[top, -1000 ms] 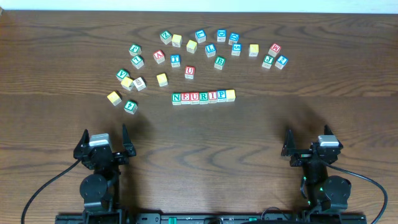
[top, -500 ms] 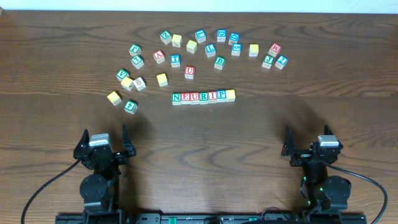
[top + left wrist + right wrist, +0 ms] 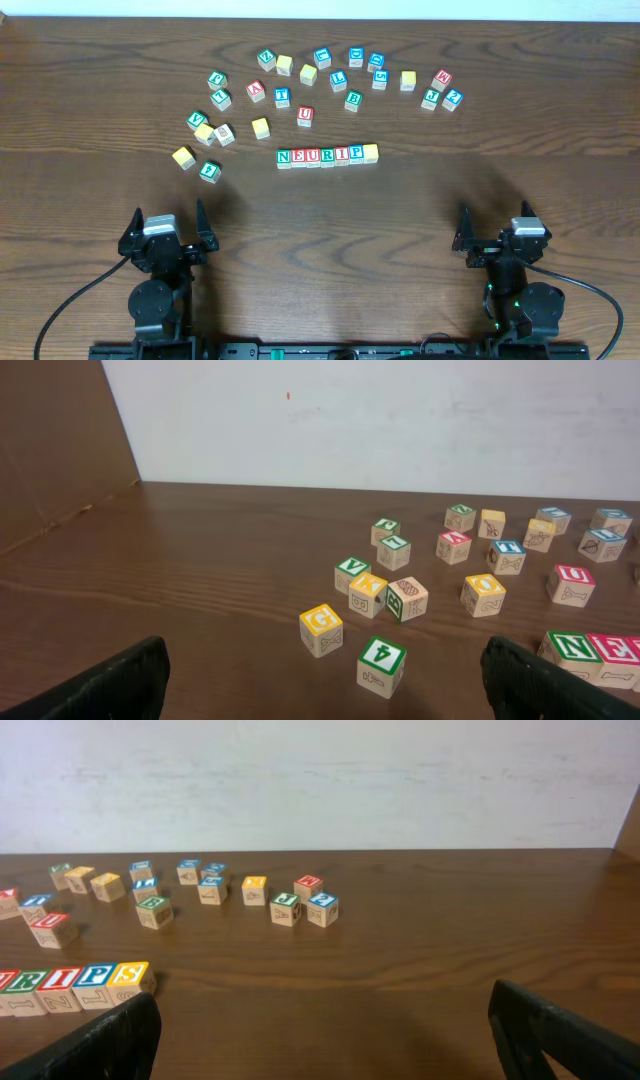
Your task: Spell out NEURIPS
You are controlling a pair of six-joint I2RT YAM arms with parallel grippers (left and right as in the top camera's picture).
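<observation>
Seven wooden cubes stand in a straight row [image 3: 327,156] at mid-table and read N, E, U, R, I, P, with a yellow-faced cube [image 3: 370,152] at the right end. The left wrist view catches the green N [image 3: 575,650] and red E [image 3: 612,652]. In the right wrist view the yellow cube [image 3: 130,978] shows an S. My left gripper [image 3: 168,212] sits near the front left, open and empty, well short of the row. At the front right my right gripper [image 3: 494,215] is open and empty too. Each wrist view shows its own gripper, left [image 3: 325,700] and right [image 3: 320,1050], with its fingers spread wide over bare wood.
Several loose letter cubes lie scattered in an arc behind the row [image 3: 330,75] and to its left [image 3: 205,130]. A green-faced cube [image 3: 382,665] and a yellow G cube [image 3: 321,630] lie closest to the left gripper. A white wall backs the table.
</observation>
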